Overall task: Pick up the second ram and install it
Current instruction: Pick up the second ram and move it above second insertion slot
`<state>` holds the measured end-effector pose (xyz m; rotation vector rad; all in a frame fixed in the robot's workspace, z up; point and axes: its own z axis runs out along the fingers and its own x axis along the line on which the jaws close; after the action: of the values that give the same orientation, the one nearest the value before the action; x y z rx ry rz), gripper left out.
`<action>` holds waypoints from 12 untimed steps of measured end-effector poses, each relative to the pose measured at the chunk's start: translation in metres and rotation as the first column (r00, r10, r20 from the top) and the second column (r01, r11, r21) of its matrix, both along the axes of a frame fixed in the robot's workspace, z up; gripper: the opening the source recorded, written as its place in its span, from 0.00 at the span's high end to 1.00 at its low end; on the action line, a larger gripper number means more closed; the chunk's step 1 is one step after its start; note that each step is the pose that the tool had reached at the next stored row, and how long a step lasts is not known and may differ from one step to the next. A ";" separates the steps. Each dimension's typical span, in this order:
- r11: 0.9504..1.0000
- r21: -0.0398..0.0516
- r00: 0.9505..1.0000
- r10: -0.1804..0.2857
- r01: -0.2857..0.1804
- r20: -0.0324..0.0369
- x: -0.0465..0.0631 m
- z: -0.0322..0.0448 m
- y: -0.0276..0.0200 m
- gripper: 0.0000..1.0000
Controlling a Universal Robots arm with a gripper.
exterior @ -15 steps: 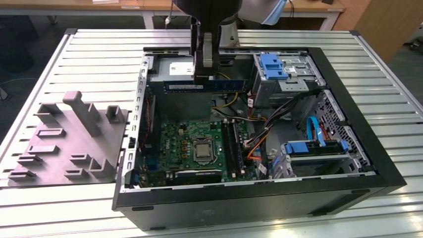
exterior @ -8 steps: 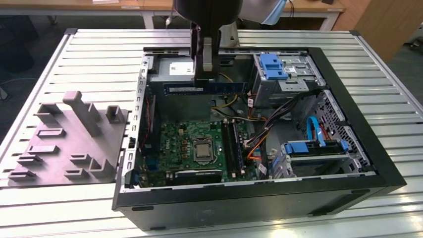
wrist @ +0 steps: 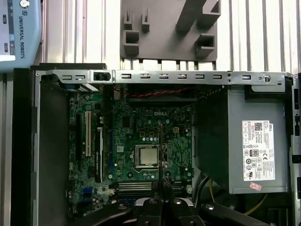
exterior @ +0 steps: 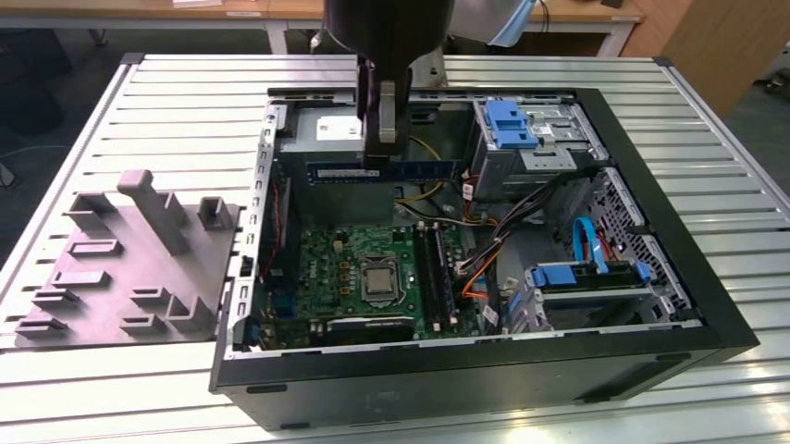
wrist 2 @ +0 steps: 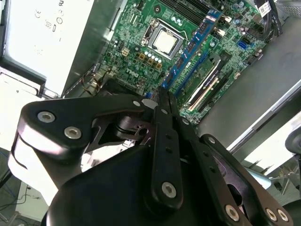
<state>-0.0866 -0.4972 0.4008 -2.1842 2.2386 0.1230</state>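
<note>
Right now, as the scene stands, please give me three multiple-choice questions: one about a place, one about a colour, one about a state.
1. Where is the grey fixture?
A) inside the case
B) on the table, beside the case
C) on a chair

2. Which colour is the motherboard?
A) green
B) red
C) white

3. How are the jaws?
A) wide open
B) shut on the ram
C) shut on a screwdriver

Answers:
1 B, it lies on the table at the exterior view's left of the case.
2 A, its surface shows green.
3 B, they are closed with the ram between them.
</note>
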 end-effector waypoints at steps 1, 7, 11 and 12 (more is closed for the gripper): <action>1.000 0.000 1.000 0.000 0.000 0.000 0.000 -0.0013 0.0000 0.89; 1.000 0.000 1.000 0.000 0.000 0.000 0.000 -0.0114 0.0000 0.89; 1.000 0.000 1.000 0.000 0.000 0.000 0.000 -0.0182 0.0000 0.89; 1.000 0.000 1.000 0.000 0.000 0.000 0.000 -0.0198 0.0000 0.89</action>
<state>-0.0864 -0.4972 0.3810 -2.1842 2.2386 0.1230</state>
